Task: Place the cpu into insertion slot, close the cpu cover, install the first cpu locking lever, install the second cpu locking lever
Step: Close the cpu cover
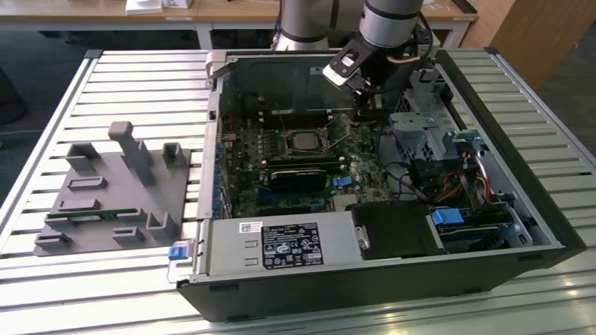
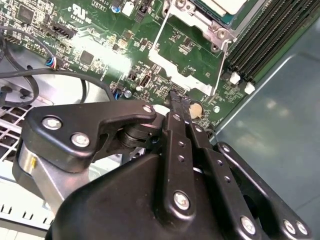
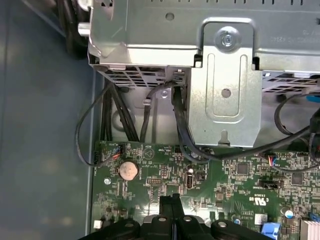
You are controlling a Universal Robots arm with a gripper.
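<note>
Silver-beige metal is shown on the cpu (image 1: 303,142), seated in the insertion slot (image 1: 287,142). Light, rigid and fragile, it is best gripped by opposite edges. The gripper (image 2: 178,101) is closed together, empty, nearby.

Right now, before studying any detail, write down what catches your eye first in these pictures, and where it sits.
The open computer case on the slatted table, with the black pincer, shut, down inside it close over the green motherboard. Then the silvery cpu at the board's middle, and the grey fixture on the table at the exterior view's left.
</note>
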